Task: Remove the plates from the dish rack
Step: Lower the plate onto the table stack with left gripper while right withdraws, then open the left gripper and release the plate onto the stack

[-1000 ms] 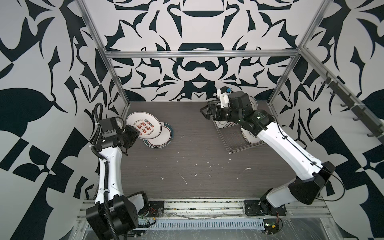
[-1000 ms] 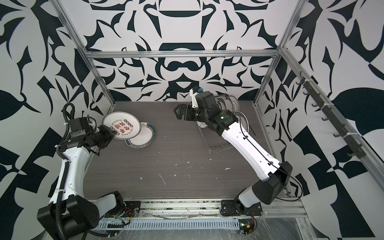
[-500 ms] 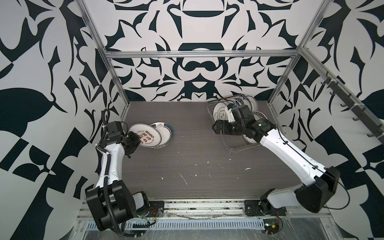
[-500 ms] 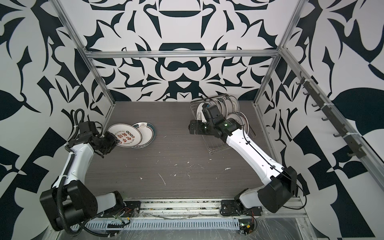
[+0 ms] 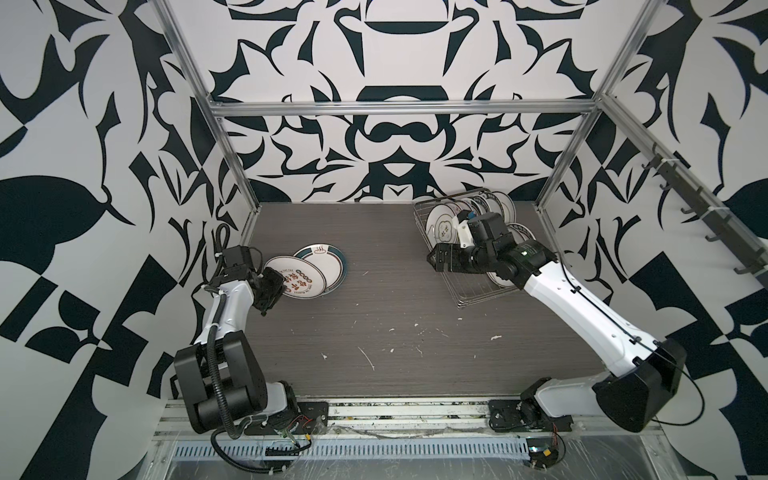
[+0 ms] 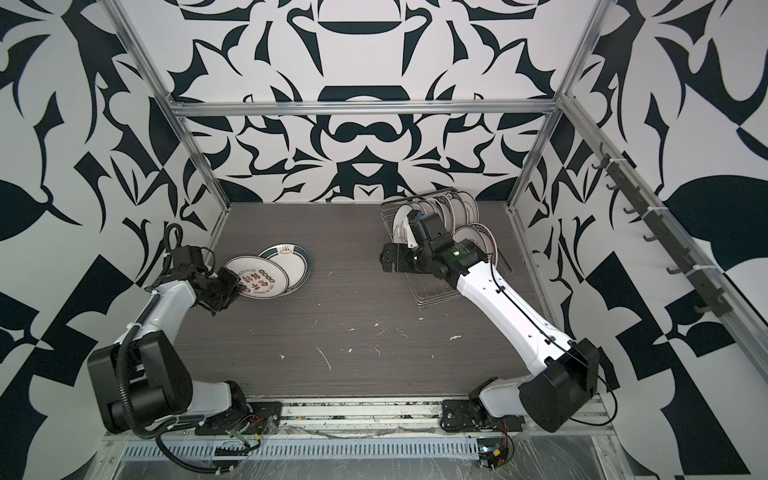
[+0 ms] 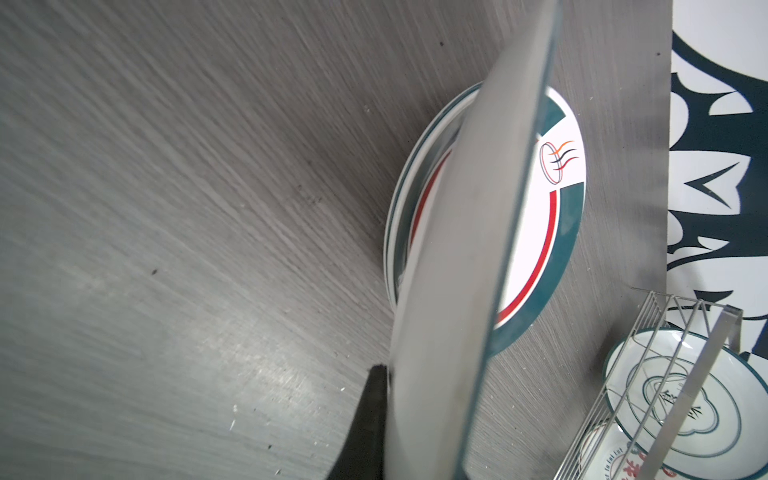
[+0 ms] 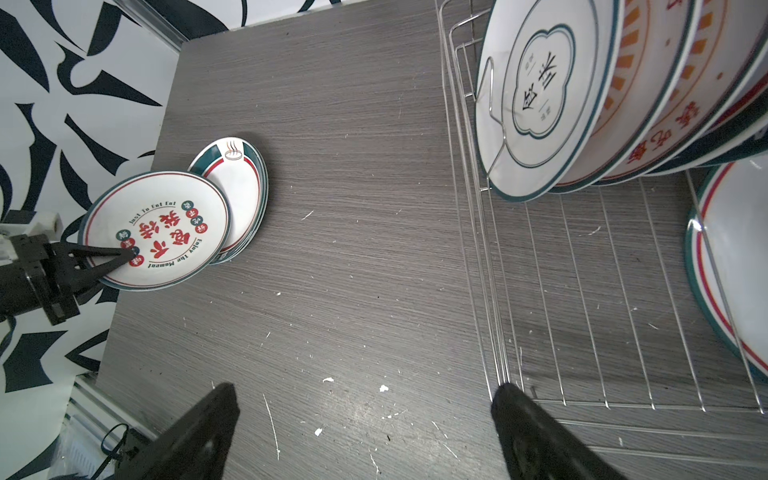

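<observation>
plates [image 5: 442, 226]: most upright in dish rack [image 5: 473, 293], far right; others flat on table [image 5: 374, 324], left
left gripper [image 5: 272, 286]: clamped on lettered plate [image 5: 297, 277] rim
right gripper [image 5: 436, 258]: spread wide, empty, beside dish rack

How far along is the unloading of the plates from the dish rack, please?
Early. Done: a teal-banded plate lies flat on the table, out of the dish rack. In hand: the left gripper is shut on a red-lettered plate's rim, over that plate. Left: several plates stand in the rack; the right gripper hangs open at its edge, empty.
</observation>
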You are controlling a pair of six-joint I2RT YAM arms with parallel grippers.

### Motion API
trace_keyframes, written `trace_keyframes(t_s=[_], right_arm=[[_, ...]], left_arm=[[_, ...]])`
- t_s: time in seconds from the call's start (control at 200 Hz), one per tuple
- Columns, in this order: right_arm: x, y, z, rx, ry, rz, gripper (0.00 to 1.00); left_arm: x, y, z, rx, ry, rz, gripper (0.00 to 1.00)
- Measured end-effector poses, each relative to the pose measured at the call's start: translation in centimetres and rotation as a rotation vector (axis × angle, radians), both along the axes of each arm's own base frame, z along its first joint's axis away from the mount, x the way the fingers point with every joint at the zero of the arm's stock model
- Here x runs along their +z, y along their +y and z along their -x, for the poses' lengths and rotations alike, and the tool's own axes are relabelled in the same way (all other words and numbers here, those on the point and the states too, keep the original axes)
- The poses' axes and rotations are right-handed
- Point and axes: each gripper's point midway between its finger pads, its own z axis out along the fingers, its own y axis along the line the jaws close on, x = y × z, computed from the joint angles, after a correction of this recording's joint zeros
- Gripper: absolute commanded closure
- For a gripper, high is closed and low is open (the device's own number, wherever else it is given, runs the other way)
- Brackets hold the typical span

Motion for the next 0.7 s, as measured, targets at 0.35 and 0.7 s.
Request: trace_keyframes(t_s=[0.35, 0.7], right_arm=[[0.0, 0.0, 0.5, 0.009, 0.000, -0.011, 0.01], [-0.1, 0.0, 0.7, 0.015, 0.003, -0.016, 0.01]], left_arm=[[-0.7, -0.3, -1.4, -0.011, -0.019, 0.021, 0.86], [-2.7, -0.5, -1.7, -0.009, 0.026, 0.036, 0.75]])
